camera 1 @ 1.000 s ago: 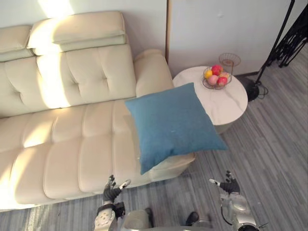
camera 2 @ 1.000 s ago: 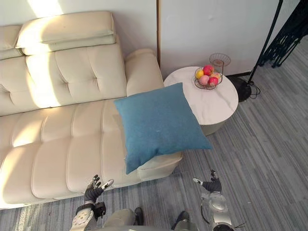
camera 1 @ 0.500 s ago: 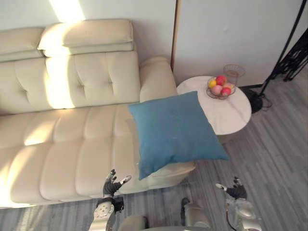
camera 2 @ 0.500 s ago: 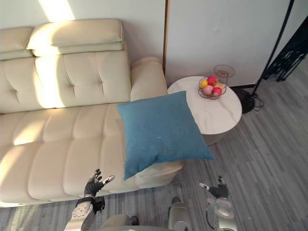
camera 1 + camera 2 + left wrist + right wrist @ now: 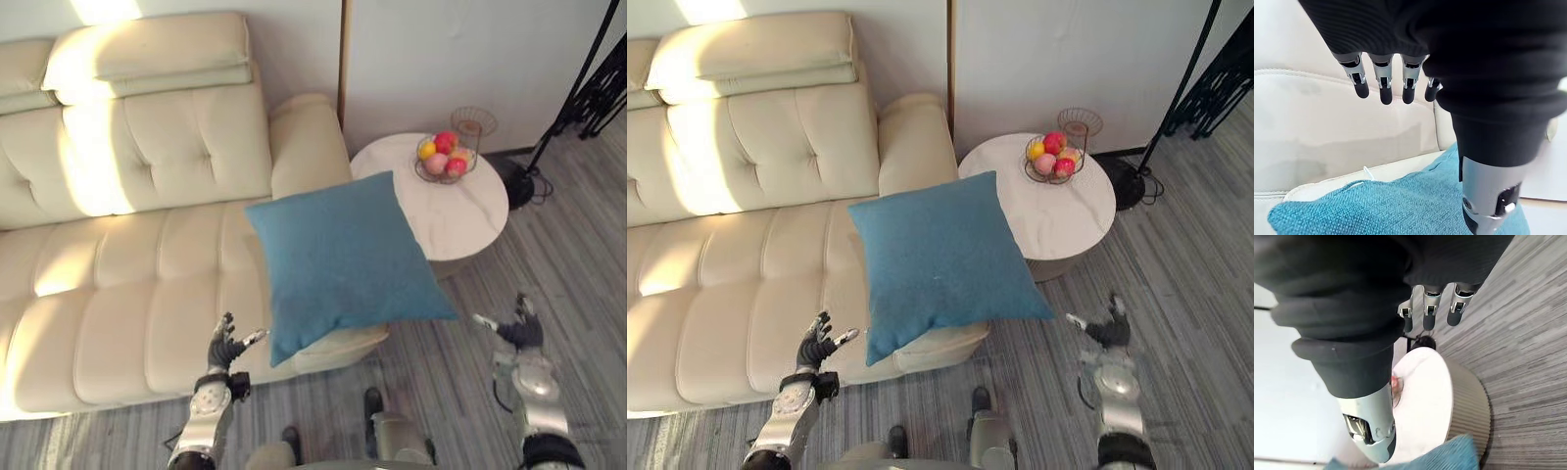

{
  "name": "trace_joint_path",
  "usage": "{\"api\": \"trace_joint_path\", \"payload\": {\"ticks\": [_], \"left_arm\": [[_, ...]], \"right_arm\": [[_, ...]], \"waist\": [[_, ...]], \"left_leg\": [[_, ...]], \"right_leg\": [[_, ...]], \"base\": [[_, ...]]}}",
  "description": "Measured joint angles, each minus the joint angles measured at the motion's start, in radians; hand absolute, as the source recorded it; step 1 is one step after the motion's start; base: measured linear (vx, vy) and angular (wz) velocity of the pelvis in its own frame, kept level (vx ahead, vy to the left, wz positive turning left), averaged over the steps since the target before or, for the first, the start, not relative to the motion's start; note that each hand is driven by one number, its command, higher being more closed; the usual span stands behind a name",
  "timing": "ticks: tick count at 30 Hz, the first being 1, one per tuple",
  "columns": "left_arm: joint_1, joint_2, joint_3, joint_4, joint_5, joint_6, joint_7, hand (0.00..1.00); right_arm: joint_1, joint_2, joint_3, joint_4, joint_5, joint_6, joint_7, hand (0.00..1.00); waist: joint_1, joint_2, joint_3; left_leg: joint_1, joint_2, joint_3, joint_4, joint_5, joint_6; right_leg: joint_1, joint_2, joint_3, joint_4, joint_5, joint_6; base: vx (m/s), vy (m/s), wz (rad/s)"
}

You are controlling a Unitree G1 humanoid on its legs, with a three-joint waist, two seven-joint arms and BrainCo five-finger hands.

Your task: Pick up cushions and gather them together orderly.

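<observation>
One cream leather sofa (image 5: 127,255) spans the left side of the room. In front of its seat edge, the robot's left hand (image 5: 223,348) is raised with fingers spread wide and straight. It holds nothing and sits just left of the cushion's lower corner, not touching it.

There is one blue cushion (image 5: 343,259). It lies across the top of the sofa's right armrest and juts past the front edge and out toward the table.

To its right stands one round white side table (image 5: 460,211). On the table is one wire bowl (image 5: 423,176) holding several round fruits (image 5: 446,142) in red, pink and yellow; the exact number is hard to make out. A smaller wire holder (image 5: 474,120) stands just behind the bowl.

Farther right, over the grey plank floor (image 5: 578,255), the right hand (image 5: 517,331) hovers with fingers open and relaxed, gripping nothing. One black stand (image 5: 519,186) rises behind the table.
</observation>
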Motion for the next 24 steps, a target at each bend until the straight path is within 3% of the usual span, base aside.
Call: {"api": "trace_joint_path", "payload": {"ticks": [5, 9, 10, 11, 12, 18, 24], "left_arm": [[-0.254, -0.014, -0.076, 0.022, -0.001, -0.001, 0.038, 0.0], [-0.449, -0.029, -0.084, 0.09, -0.018, -0.001, 0.068, 0.0], [-0.521, -0.03, -0.095, 0.124, -0.025, -0.001, 0.081, 1.0], [-0.559, -0.029, -0.102, 0.141, -0.035, -0.001, 0.085, 1.0], [-0.629, -0.03, -0.106, 0.177, -0.043, 0.0, 0.096, 1.0], [-0.83, -0.006, -0.113, 0.237, -0.077, 0.001, 0.16, 1.0], [-0.839, 0.025, -0.113, 0.149, -0.112, -0.002, 0.178, 1.0]], "right_arm": [[-0.323, -0.005, 0.177, 0.103, 0.043, 0.0, 0.001, 0.0], [-0.502, -0.007, 0.224, 0.192, 0.075, 0.002, -0.002, 0.0], [-0.564, -0.011, 0.227, 0.232, 0.09, 0.003, -0.007, 0.0], [-0.596, -0.013, 0.228, 0.251, 0.095, 0.004, -0.01, 0.0], [-0.654, -0.013, 0.238, 0.289, 0.118, 0.004, -0.022, 1.0], [-0.772, 0.003, 0.307, 0.346, 0.176, 0.003, -0.04, 1.0], [-0.746, -0.003, 0.348, 0.255, 0.279, -0.003, -0.036, 1.0]], "waist": [[0.011, -0.001, 0.091], [0.017, 0.002, 0.157], [0.016, 0.003, 0.171], [0.016, 0.003, 0.177], [0.016, 0.002, 0.2], [0.017, 0.005, 0.224], [0.006, 0.006, 0.226]], "left_leg": [[-0.167, -0.001, -0.01, 0.065, 0.017, -0.002], [-0.225, -0.007, -0.042, 0.078, 0.043, -0.007], [-0.246, -0.01, -0.05, 0.076, 0.056, -0.007], [-0.259, -0.011, -0.055, 0.076, 0.063, -0.006], [-0.265, -0.013, -0.06, 0.076, 0.072, -0.009], [-0.323, -0.013, -0.074, 0.082, 0.084, -0.011], [-0.32, -0.008, -0.08, 0.074, 0.096, -0.016]], "right_leg": [[-0.096, -0.002, -0.011, -0.061, 0.092, -0.012], [-0.125, -0.012, -0.039, -0.074, 0.119, -0.018], [-0.136, -0.015, -0.048, -0.086, 0.132, -0.019], [-0.144, -0.017, -0.052, -0.088, 0.138, -0.02], [-0.145, -0.018, -0.056, -0.096, 0.148, -0.021], [-0.178, -0.016, -0.06, -0.13, 0.18, -0.024], [-0.179, -0.011, -0.064, -0.136, 0.181, -0.025]], "base": [[-0.18, -0.024, 0.09], [-0.13, -0.025, 0.27], [-0.1, -0.022, 0.19], [-0.08, -0.019, 0.21], [-0.06, -0.012, 0.13], [-0.05, -0.01, 0.04], [0.0, -0.004, 0.01]]}}
